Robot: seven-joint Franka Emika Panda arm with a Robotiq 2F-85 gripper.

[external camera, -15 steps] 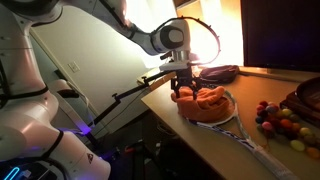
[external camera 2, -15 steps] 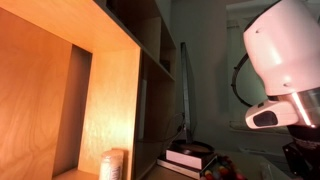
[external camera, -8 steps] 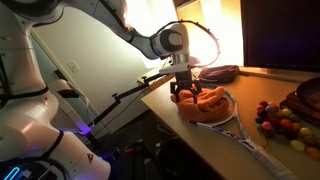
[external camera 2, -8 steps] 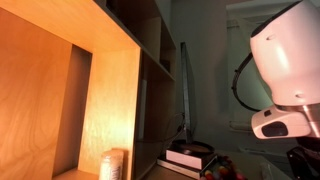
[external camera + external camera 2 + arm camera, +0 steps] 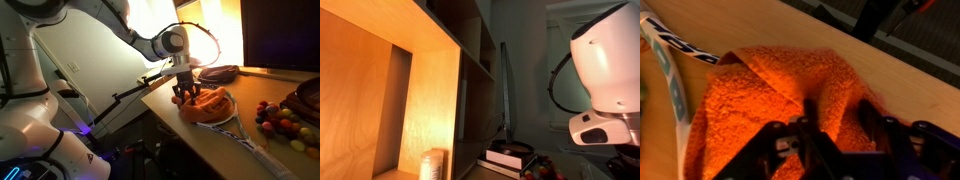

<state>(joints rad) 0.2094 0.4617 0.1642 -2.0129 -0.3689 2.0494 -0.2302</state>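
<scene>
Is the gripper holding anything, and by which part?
Cannot be told: the gripper straddles a raised fold of the orange towel, but no firm grip shows.

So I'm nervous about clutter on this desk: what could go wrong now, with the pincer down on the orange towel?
The pincer presses into a thick fold of the orange towel; it may catch only the top layer and lose it. The towel seems to rest on the racket, so pulling could drag that along. Both sit near the edge of the table.

Wooden table, wooden shelf, warm light
</scene>
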